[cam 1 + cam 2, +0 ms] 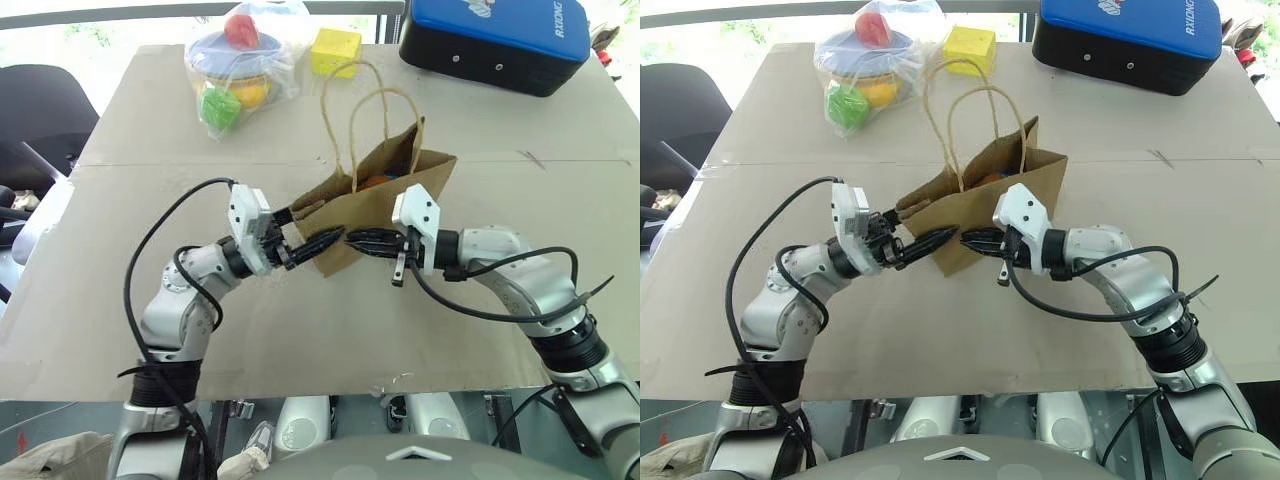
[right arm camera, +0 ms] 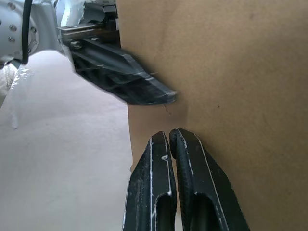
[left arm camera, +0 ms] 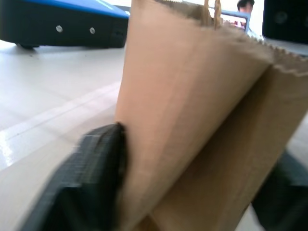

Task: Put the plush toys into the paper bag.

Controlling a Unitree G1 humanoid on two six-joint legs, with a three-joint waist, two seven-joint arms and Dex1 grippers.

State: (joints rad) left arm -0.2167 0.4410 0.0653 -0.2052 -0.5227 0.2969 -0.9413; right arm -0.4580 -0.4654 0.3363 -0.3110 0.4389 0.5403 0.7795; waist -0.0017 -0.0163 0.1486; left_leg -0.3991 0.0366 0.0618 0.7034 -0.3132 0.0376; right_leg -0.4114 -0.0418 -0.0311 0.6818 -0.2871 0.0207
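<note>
The brown paper bag [image 1: 385, 195] stands upright in the middle of the table, its twine handles [image 1: 350, 110] raised. Something orange, a plush toy [image 1: 378, 182], shows inside its mouth; the rest of the inside is hidden. My left gripper [image 1: 312, 228] is open astride the bag's left end, with one finger [image 3: 91, 168] against the paper. From the right, my right gripper [image 1: 350, 238] points level at the bag with its jaws shut and empty. Its tips rest at the bag's front face [image 2: 226, 72], close to the left gripper's lower finger [image 2: 130, 82].
A clear plastic bag of colourful toys [image 1: 240, 65] and a yellow cube [image 1: 335, 50] sit at the back of the table [image 1: 300, 330]. A blue-and-black case [image 1: 495, 40] stands at the back right. A black chair [image 1: 40, 110] is off the left edge.
</note>
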